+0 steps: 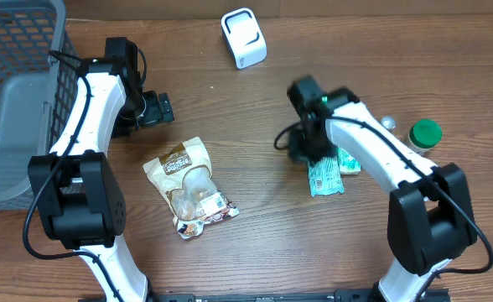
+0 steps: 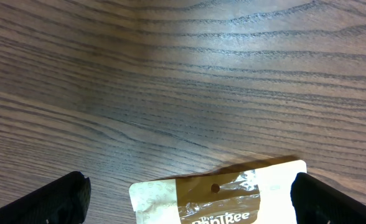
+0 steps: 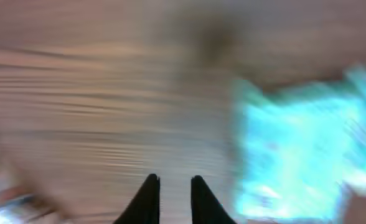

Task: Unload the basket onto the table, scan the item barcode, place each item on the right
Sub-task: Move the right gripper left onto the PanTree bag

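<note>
From above I count two arms, one grey basket (image 1: 16, 101) at the table's (image 1: 255, 226) left edge, one white scanner (image 1: 244, 38) at the far side, one brown snack pouch (image 1: 188, 186) near the middle, two teal packets (image 1: 326, 176) and one green-capped bottle (image 1: 425, 132) on the right. The left arm reaches forward, then bends inward, its left claw (image 1: 156, 109) low, just beyond the pouch. The right arm angles in over the teal packets, its right claw (image 1: 298, 147) at their left edge.

The left wrist view shows the left claw (image 2: 192, 199) spread wide, pinching nothing, with the top edge of the one pouch (image 2: 220, 196) between its tips.

The right wrist view is blurred: the right claw (image 3: 174, 199) is barely parted by a slim gap, empty, with the teal packets (image 3: 295, 143) off to its right.
</note>
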